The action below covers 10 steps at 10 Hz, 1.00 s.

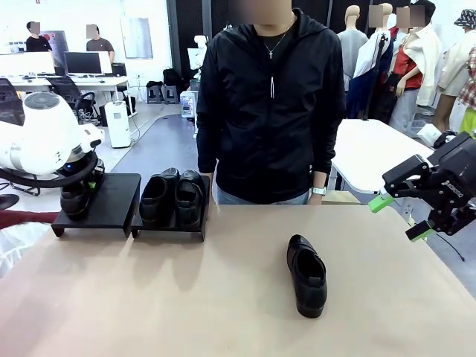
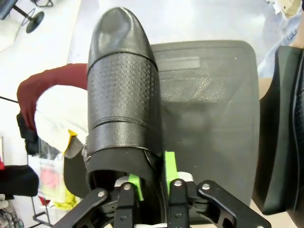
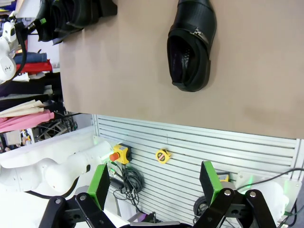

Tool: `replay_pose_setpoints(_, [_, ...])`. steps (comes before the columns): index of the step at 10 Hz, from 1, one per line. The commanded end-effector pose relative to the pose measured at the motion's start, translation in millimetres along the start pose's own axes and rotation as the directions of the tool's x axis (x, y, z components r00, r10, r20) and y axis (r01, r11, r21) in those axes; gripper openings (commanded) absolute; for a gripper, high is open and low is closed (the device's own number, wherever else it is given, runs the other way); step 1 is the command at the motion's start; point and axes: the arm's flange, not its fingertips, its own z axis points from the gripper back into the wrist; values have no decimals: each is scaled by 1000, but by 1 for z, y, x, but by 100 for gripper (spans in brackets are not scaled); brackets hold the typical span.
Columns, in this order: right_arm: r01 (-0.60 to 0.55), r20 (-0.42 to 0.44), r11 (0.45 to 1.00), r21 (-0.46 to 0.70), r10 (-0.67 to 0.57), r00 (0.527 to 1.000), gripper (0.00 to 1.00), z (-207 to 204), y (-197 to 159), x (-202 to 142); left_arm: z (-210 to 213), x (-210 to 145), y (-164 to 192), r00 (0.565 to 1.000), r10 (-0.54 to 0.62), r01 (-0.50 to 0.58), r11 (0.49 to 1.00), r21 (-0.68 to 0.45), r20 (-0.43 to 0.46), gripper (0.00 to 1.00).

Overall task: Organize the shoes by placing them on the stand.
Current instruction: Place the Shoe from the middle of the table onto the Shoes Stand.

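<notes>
One glossy black shoe (image 2: pixel 123 95) rests on the left section of the matte black stand (image 2: pixel 209 109), along its outer edge. My left gripper (image 2: pixel 152 175) has one green pad inside the shoe's collar and one outside its side wall; whether they still press it is unclear. From the front, that gripper (image 1: pixel 78 195) stands over this shoe (image 1: pixel 73 202). Two more shoes (image 1: pixel 173 197) sit side by side on the right section (image 1: pixel 169 230). A fourth shoe (image 1: pixel 307 275) lies on the brown table, toe away from me. My right gripper (image 1: pixel 398 217) hangs open in the air at the right, empty.
A person in a black jacket (image 1: pixel 271 104) stands at the far edge, behind the stand and the loose shoe. The right half of the left stand section (image 1: pixel 115 195) is bare. The right wrist view looks down on the loose shoe (image 3: pixel 190 45) and the table's near edge (image 3: pixel 190 124).
</notes>
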Motion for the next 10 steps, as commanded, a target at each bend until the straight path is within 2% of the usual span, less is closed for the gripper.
replay_pose_setpoints(1, [-18,-4,1000,24,18,1000,100,2,0,2,25,-5,3,1000,9,-10,1000,25,29,100])
replay_pose_setpoints(3, [-18,-4,1000,24,18,1000,100,2,0,2,67,-18,12,996,-27,31,999,-41,86,100])
replay_pose_setpoints(4, [-18,-4,1000,24,18,1000,100,2,0,2,94,-29,16,997,-25,35,991,-132,73,100])
replay_pose_setpoints(5, [-18,-4,1000,24,18,1000,100,2,0,2,120,-46,23,996,-85,91,964,-250,36,100])
replay_pose_setpoints(6, [-18,-4,1000,24,18,1000,100,2,0,2,140,-64,32,999,-34,37,963,-267,14,100])
replay_pose_setpoints(7, [-18,-4,1000,24,18,1000,100,2,0,2,165,-90,34,993,-118,110,908,-404,5,100])
replay_pose_setpoints(8, [-18,-4,1000,24,18,1000,100,2,0,2,191,-118,36,957,-286,258,775,-577,45,100])
replay_pose_setpoints(9, [-18,-4,1000,24,18,1000,100,2,0,2,212,-138,44,946,-311,288,672,-682,94,100])
replay_pose_setpoints(10, [-18,-4,1000,24,18,1000,100,2,0,2,222,-153,52,933,-355,272,587,-763,60,100])
